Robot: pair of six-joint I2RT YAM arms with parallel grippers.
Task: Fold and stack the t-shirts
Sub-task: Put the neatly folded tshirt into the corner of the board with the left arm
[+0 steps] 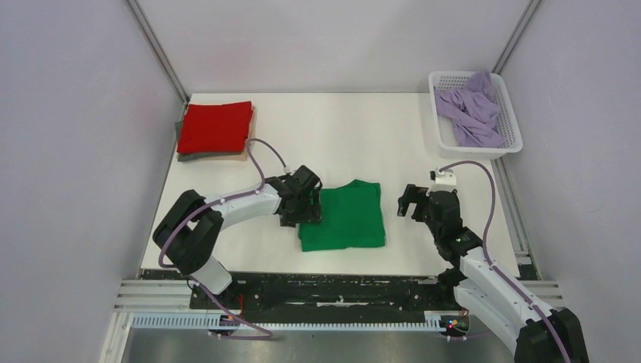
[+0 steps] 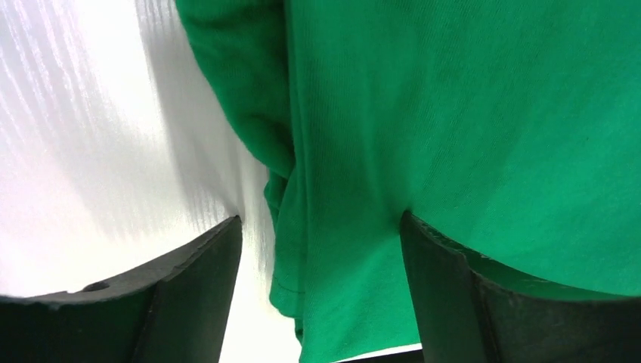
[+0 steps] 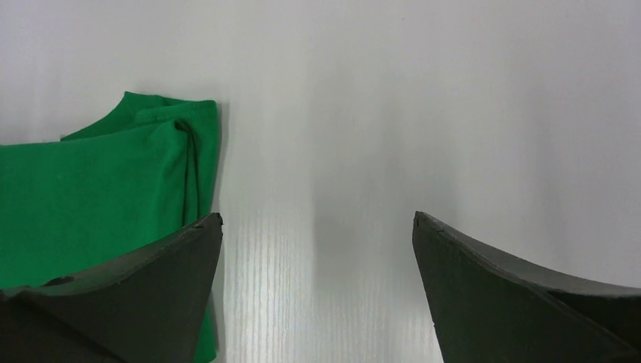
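Left pincer point(image 2: 321, 227) is straddling the green t-shirt point(image 1: 349, 215) edge, jaws apart.
Right pincer point(image 3: 317, 219) is hovering, jaws apart, the shirt lying to its left.

A white plastic mesh basket point(image 1: 484, 153) sits at the far right corner of the white table point(image 1: 340, 128). Pale walls point(image 1: 75, 113) close in three sides, and a black metal rail point(image 1: 317, 291) runs along the near edge.

A robotics lab test cell: a plain white bench point(image 1: 340, 136) boxed in by bare pale wall panels point(image 1: 75, 151) on aluminium framing posts point(image 1: 159, 49). The left arm point(image 1: 227, 208) and right arm point(image 1: 491, 280) are bolted to a black base rail point(image 1: 340, 291) along the near edge, and a lavender cable point(image 1: 264, 151) loops over each.
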